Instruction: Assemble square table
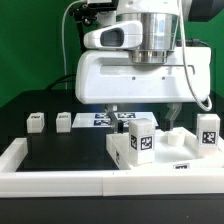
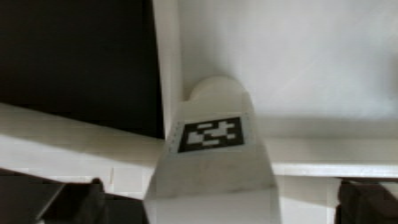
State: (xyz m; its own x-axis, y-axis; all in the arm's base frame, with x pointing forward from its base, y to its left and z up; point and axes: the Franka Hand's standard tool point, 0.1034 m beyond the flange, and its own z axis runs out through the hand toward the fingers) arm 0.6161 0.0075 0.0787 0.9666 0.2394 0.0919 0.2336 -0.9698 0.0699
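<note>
The tool (image 2: 217, 204) hangs open, its 2 jaws wide apart on either side of a tagged white leg (image 2: 214, 135) and clear of it. This leg is at the square slab (image 1: 168, 152) on the desk's (image 1: 65, 150) exterior-view right. 2 other legs (image 1: 37, 122) (image 1: 64, 120) lie flat well apart on the left.

Blk tbl (image 1: 70, 150), 4 legs (image 1: 36, 122), slab (image 1: 180, 152), marker board (image 1: 108, 118)

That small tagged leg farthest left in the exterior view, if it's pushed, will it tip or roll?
The leg looks squat and flat-faced, so it should slide, not roll. Small, white, plastic-looking: probably light and stiff. Smooth sides might slip.
</note>
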